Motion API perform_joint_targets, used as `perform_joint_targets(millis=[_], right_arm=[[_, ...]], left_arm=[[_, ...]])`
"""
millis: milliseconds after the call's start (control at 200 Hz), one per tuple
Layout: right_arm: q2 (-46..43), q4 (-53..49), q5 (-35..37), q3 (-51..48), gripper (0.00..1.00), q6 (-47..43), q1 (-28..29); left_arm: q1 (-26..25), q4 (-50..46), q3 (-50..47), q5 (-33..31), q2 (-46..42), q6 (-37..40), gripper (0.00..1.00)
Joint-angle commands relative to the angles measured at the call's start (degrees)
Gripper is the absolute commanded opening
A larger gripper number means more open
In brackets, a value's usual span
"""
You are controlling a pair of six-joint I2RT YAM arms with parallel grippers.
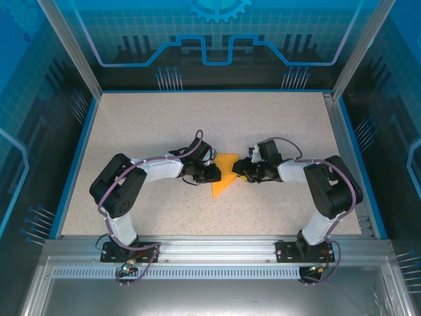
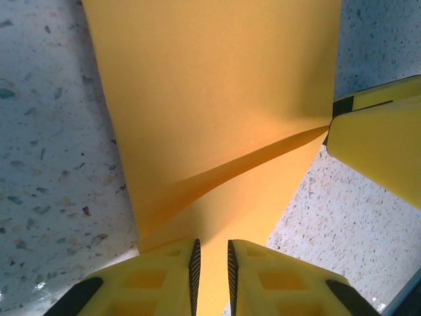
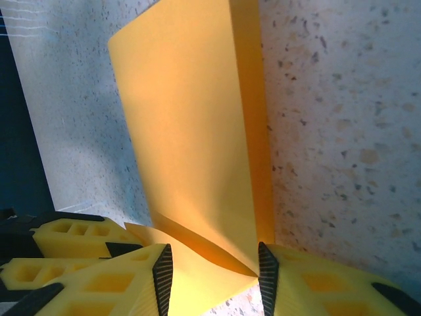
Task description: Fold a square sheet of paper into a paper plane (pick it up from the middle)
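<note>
Orange paper sheet (image 1: 223, 181), partly folded, lay mid bench (image 1: 276, 118) between both arms. Left jaws stood narrowly parted astride one edge; right jaws half open, creased corner between them.

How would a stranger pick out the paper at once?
Start at the speckled table. At its middle the left gripper and right gripper nearly meet. Between them is the paper: a small orange-yellow sheet, partly folded, the only thin thing among bulky arms.
</note>
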Motion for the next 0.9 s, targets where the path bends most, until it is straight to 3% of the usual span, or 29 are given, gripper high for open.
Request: perform_joint_targets(millis=[0, 140, 300, 550, 895], right_arm=[[1.02, 1.28, -1.86, 1.61, 0.41, 0.47, 0.58], [0.91, 0.88, -2.16, 2.09, 0.41, -0.62, 0.58], [2.22, -0.18, -3.53, 3.79, 0.41, -2.47, 0.32], [4.28, -0.51, -7.03, 5.83, 0.41, -4.26, -0.43], [6.08, -2.78, -11.81, 8.29, 0.41, -6.91, -1.18]], left_arm=[[-0.15, -0.84, -0.32, -0.84, -0.78, 2.03, 0.22], [-0.18, -0.31, -0.84, -0.35, -2.06, 2.04, 0.26], [-1.17, -0.04, -2.75, -2.51, -5.89, 1.23, 0.41], [-10.87, -5.24, -2.04, -19.58, -9.19, -1.16, 0.49], [-19.27, -9.00, 2.38, -35.27, -2.05, -2.18, 0.54]])
